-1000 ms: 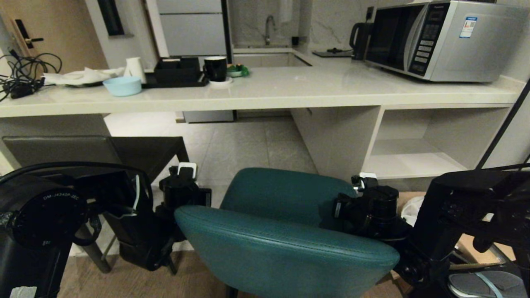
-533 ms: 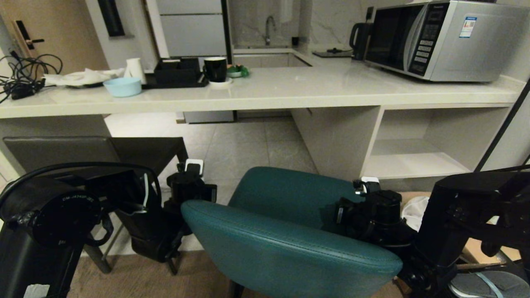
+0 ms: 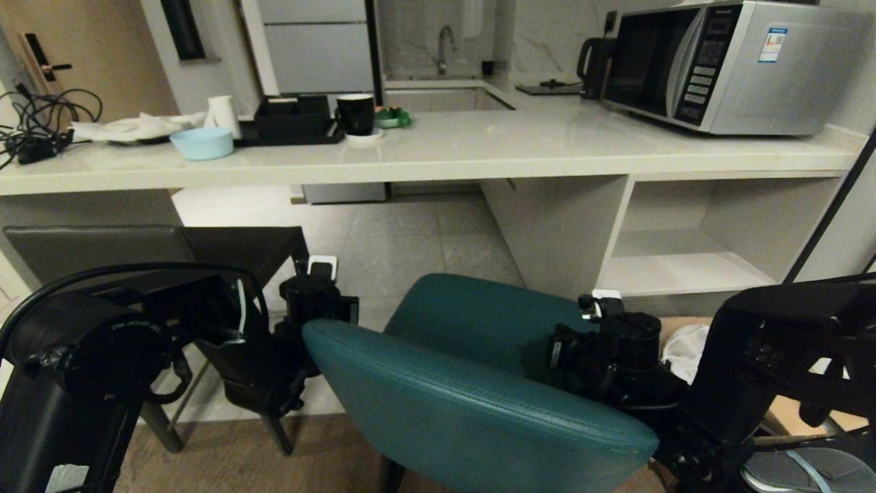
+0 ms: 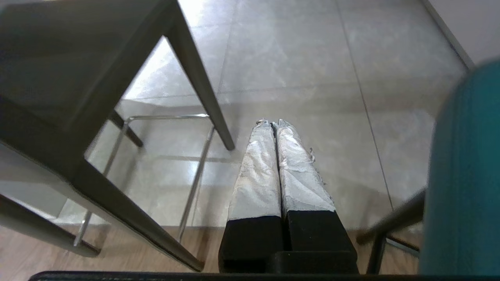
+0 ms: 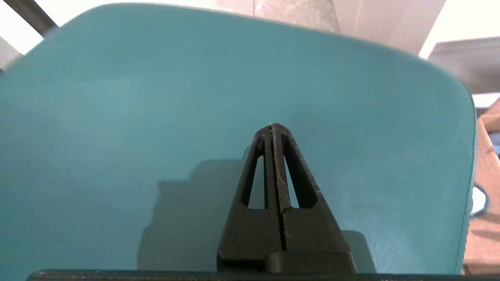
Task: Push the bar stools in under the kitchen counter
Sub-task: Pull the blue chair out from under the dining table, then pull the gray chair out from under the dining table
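The teal bar stool (image 3: 472, 411) stands at the near centre, its curved backrest toward me and its seat facing the kitchen counter (image 3: 479, 147). The dark grey-brown bar stool (image 3: 157, 250) stands to its left, close to the counter. My left gripper (image 4: 273, 124) is shut and empty, pointing down at the floor between the two stools, beside the teal backrest's left end. My right gripper (image 5: 270, 127) is shut and empty, its tips on or just off the teal stool (image 5: 156, 117) on its right side; contact is unclear.
Under the counter an open tiled gap (image 3: 383, 233) lies ahead, bounded on the right by a pale panel and open shelves (image 3: 684, 263). A microwave (image 3: 725, 65), blue bowl (image 3: 202, 142), black mug and tray sit on top. Boxes and clutter (image 3: 787, 418) lie at the right.
My left arm has moved slightly right and forward, still beside the teal backrest's left end. The teal stool has shifted slightly right and away. The right gripper has barely moved.
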You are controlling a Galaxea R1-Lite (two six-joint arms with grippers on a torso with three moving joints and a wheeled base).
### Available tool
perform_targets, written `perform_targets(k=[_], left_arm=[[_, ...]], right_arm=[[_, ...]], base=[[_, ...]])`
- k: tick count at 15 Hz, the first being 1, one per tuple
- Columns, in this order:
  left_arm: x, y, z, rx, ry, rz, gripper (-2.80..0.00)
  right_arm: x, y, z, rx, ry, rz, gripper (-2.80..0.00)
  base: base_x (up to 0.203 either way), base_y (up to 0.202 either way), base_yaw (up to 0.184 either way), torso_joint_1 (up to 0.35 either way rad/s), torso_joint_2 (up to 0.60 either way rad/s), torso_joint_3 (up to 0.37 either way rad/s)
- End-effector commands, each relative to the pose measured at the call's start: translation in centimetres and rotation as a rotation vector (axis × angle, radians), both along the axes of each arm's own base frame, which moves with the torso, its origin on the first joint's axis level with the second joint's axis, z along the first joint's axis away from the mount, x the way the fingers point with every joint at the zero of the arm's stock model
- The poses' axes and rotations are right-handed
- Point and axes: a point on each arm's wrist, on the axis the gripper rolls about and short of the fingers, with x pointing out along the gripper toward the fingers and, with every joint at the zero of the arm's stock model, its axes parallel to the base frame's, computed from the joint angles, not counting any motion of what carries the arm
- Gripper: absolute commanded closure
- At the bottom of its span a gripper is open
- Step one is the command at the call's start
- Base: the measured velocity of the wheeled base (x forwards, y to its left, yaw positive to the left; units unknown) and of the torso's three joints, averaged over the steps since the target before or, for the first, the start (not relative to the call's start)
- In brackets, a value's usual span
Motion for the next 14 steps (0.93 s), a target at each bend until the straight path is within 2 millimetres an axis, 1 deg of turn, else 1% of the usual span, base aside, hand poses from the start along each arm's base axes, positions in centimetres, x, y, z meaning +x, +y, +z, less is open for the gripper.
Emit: perform_targets(k=[1,3,5,7,8,9,11,14], left_arm=[[0.1,0.4,1.5,-0.019,-0.05,0.016,0.0],[0.2,0.6,3.2,-0.044,-0.112,0.022,0.0],[0.6,1.2,4.2,-0.055,-0.147,0.042,0.0],[0.5,1.7,5.4,-0.067,-0.175,0.049,0.0],[0.3,1.9,6.2,-0.073,-0.193,0.054,0.0],[0.1,2.2,7.1,-0.081,-0.215,0.058,0.0],[-0.4,2.9,9.4,-0.095,-0.262,0.065,0.0],[-1.7,3.8,13.0,-0.101,-0.335,0.074,0.0]], right_arm=[[0.5,-0.3,1.6,0.025,-0.051,-0.015,0.0],[0.7,-0.6,3.0,0.036,-0.085,-0.02,0.0],[0.7,-0.7,4.0,0.042,-0.106,-0.021,0.0],[0.7,-0.7,5.0,0.051,-0.126,-0.022,0.0],[0.7,-0.7,6.0,0.064,-0.153,-0.022,0.0],[0.7,-0.8,7.4,0.078,-0.183,-0.024,0.0],[0.6,-1.1,10.9,0.107,-0.243,-0.03,0.0],[-0.4,-1.8,16.9,0.146,-0.327,-0.038,0.0]], base=[[0.0,0.0,0.0,0.0,0.0,0.0],[0.0,0.0,0.0,0.0,0.0,0.0],[0.0,0.0,0.0,0.0,0.0,0.0],[0.0,0.0,0.0,0.0,0.0,0.0],[0.0,0.0,0.0,0.0,0.0,0.0],[0.0,0.0,0.0,0.0,0.0,0.0],[0.0,0.0,0.0,0.0,0.0,0.0],[0.0,0.0,0.0,0.0,0.0,0.0]])
